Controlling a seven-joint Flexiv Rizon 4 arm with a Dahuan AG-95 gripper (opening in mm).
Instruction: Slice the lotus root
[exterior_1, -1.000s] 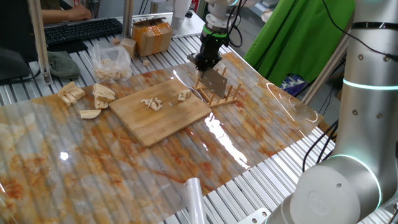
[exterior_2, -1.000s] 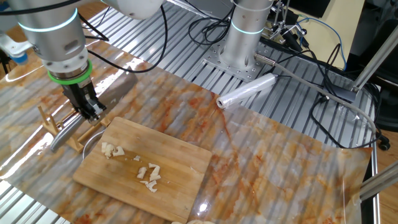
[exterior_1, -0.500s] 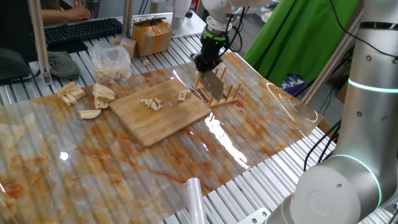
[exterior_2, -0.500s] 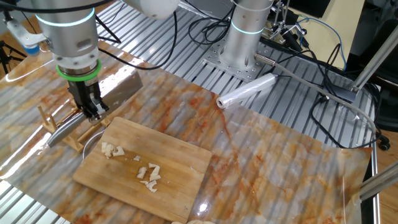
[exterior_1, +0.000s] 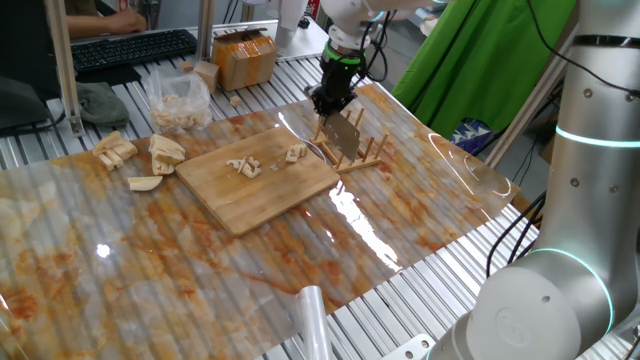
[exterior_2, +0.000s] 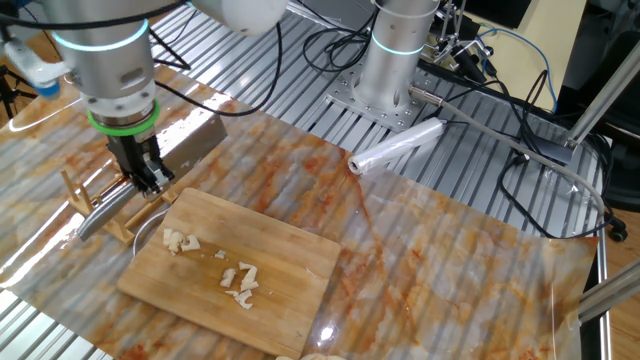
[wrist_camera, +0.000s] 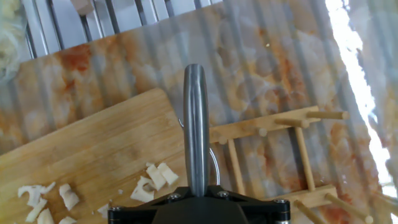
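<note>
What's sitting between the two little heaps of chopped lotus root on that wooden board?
Nothing much: in the other fixed view, bare cutting board separates the lotus pieces near the rack from the nearer pile, apart from a crumb or two.

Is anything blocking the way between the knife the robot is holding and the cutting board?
Nothing visible is. The gripper holds the knife at the wooden rack, right beside the cutting board, with only bare table between them.

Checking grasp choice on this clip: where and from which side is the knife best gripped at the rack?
By its metal handle, from straight above. The knife is held on edge just above the wooden rack with the handle jutting free, and the hand is already shut on it that way.
</note>
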